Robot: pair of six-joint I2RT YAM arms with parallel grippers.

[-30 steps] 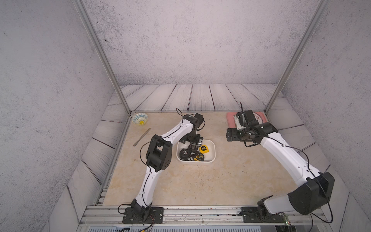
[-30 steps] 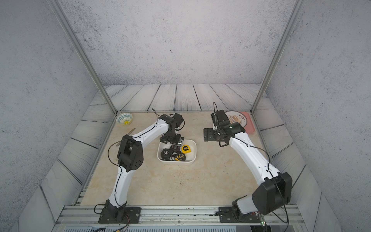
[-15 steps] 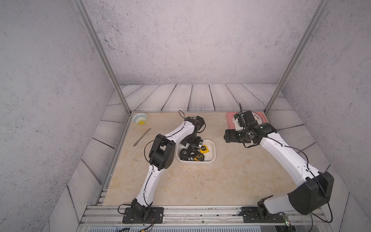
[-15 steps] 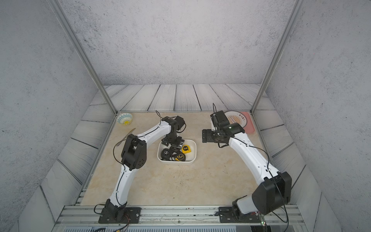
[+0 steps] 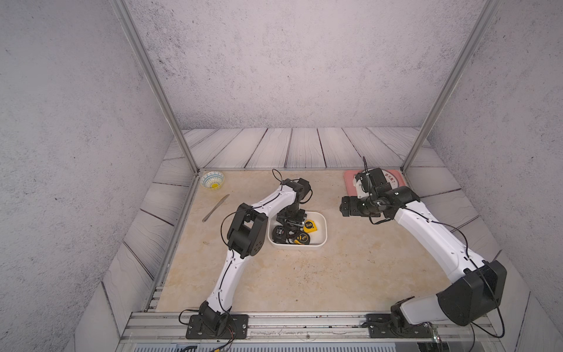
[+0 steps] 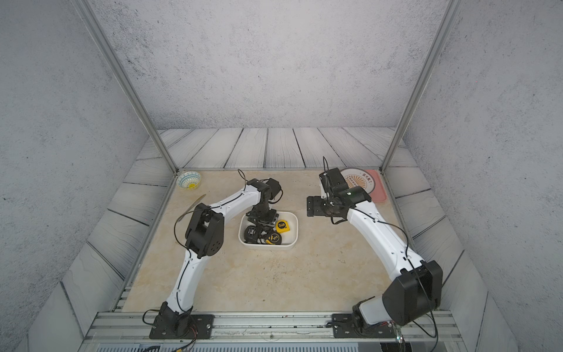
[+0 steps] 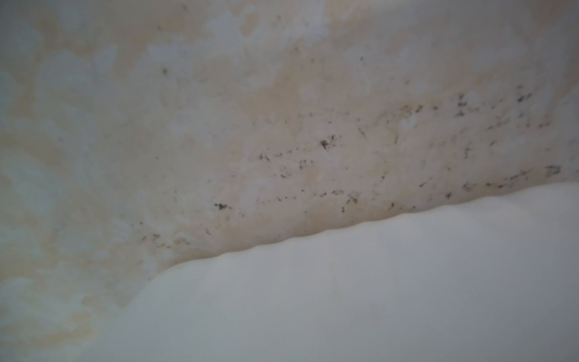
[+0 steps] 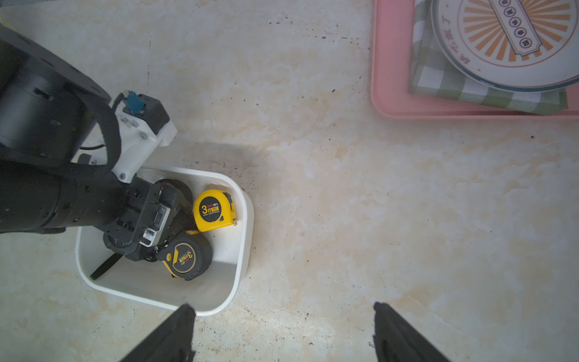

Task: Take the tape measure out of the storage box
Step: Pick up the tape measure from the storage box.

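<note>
storage box (image 5: pixel 318 237) on counter (image 5: pixel 304 274), centre of frame in both top views; four tape measures inside: yellow one (image 8: pixel 213 210), black-and-yellow one (image 8: pixel 186 257), two black ones (image 5: pixel 278 231); left end effector (image 8: pixel 147 238) down in box over one black one, fingertips hidden, cannot tell whether clamped; right end effector (image 8: pixel 283 313) spread apart, empty; likely handling: hard stiff cases, dense for size, smooth plastic, slippery; take hold mid-body across flat faces; avoid strap and tape hook; neighbours touching, may drag

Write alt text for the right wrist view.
The left gripper reaches down into the white storage box, beside a yellow tape measure and a black-and-yellow tape measure. The right gripper is open in the foreground; a pink tray holds a plate on checked cloth.
</note>
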